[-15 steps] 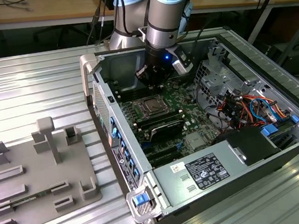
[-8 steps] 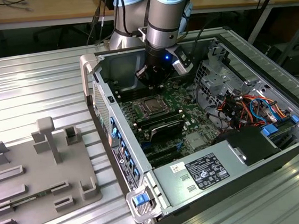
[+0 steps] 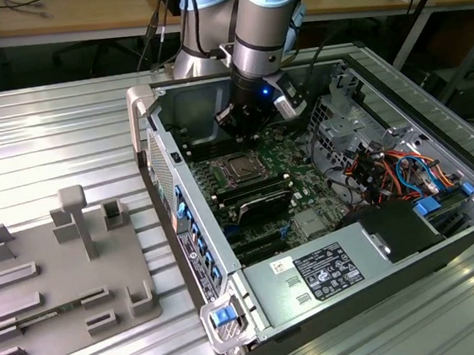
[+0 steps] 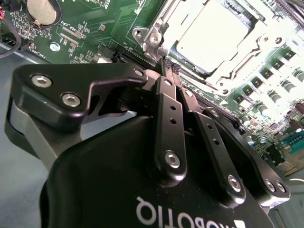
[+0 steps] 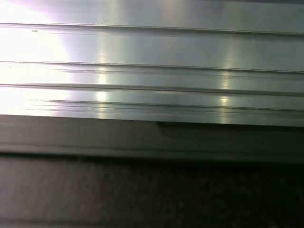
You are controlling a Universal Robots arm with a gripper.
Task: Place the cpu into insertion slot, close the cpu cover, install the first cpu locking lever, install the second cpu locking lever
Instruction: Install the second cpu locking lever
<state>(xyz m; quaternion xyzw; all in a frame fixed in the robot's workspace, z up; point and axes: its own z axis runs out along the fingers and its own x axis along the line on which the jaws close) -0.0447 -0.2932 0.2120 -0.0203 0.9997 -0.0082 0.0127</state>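
In the second wrist view the cpu (image 4: 211,31) lies with its silver top up inside the insertion slot (image 3: 240,168). The shiny cpu cover (image 4: 259,45) is folded down flat around it. My gripper (image 4: 169,66) is shut, its two black fingers (image 4: 164,118) pressed together with nothing visible between them. The tips hover right at the socket's near corner, by its metal rim (image 4: 153,40). In the exterior view the gripper (image 3: 241,130) hangs inside the open computer case just behind the socket. I cannot tell how the locking levers stand.
The case walls (image 3: 179,192) surround the motherboard (image 3: 299,158). A power supply (image 3: 323,274) sits at the front, and coloured cables (image 3: 389,170) lie on the exterior view's right. A grey parts fixture (image 3: 61,281) lies on the ribbed metal table (image 5: 152,71) on the exterior view's left.
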